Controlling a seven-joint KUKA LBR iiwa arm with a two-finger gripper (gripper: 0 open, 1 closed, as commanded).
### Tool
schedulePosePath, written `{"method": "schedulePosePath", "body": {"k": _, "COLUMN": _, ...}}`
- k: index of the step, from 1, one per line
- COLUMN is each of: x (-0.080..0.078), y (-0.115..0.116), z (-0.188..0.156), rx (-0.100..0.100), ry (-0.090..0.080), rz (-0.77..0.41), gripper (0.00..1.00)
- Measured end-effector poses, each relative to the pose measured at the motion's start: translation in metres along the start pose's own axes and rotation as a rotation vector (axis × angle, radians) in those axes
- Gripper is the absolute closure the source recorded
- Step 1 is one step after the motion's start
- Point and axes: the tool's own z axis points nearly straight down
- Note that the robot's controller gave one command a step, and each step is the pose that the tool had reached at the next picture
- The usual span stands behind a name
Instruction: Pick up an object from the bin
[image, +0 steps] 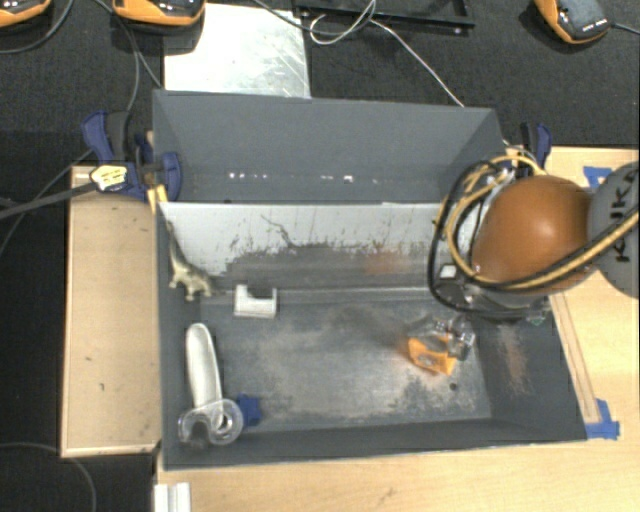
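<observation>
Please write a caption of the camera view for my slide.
Claw over a small orange piece at the bin's right; white block and tube lie left.

Premises: a robotics laboratory or test cell — not domestic. Evidence: a scuffed grey metal bin (330, 140) beside dark flooring (60, 60), loose cables (420, 62) trailing across that floor, and an industrial arm (530, 235) under a wired orange wrist cover reaching into the bin.

At the left lie a long white tube (202, 365), a white block (254, 301) and a tan figurine (188, 280).
</observation>
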Motion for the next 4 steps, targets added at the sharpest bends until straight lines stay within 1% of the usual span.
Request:
{"method": "schedulePosePath", "body": {"k": 2, "x": 0.0, "y": 0.0, "z": -0.04, "rx": -0.002, "ry": 0.001, "rz": 0.002, "gripper": 1.0}}
{"method": "schedulePosePath", "body": {"k": 4, "x": -0.001, "y": -0.001, "z": -0.066, "rx": 0.002, "ry": 0.0, "rz": 0.004, "gripper": 1.0}}
